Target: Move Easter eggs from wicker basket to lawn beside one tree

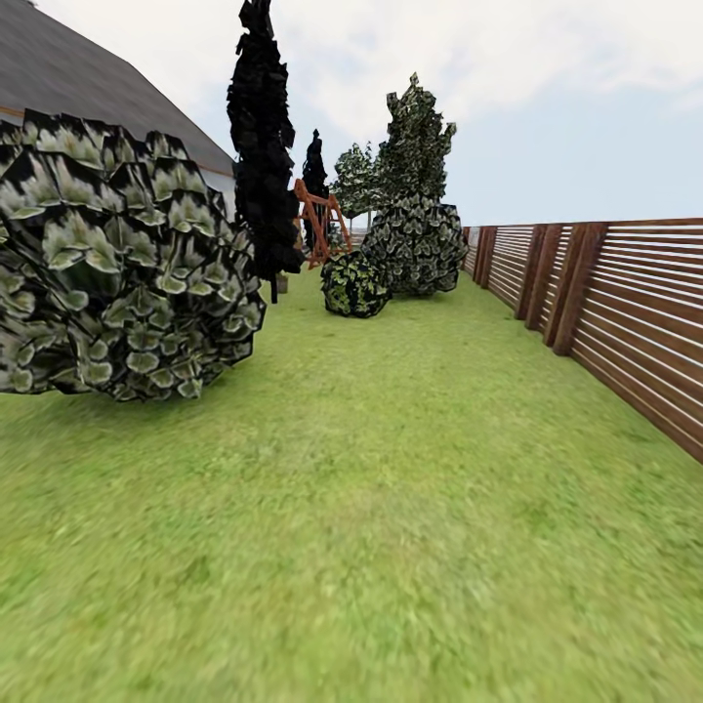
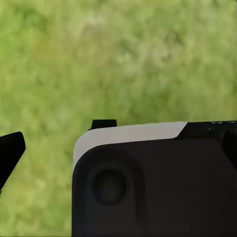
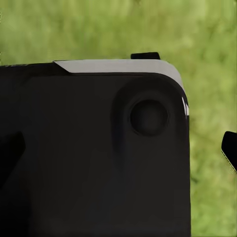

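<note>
The lawn (image 1: pixel 391 508) fills the lower half of the head view, short mottled grass running back toward the middle. A dark slatted fence (image 1: pixel 625 312) bounds the garden along the right edge. At left sits a large leafy bush (image 1: pixel 117 264), with a grey roof (image 1: pixel 68 68) above it. Behind stand an all-black tree (image 1: pixel 262 146), a wooden frame (image 1: pixel 317 220), and more bushes (image 1: pixel 415 244). Both wrist views look down on grass past a black casing (image 2: pixel 153 187); whether either hand is open I cannot tell.

Bright flat daylight, no shadows, grass (image 1: pixel 391 547) blurred
</note>
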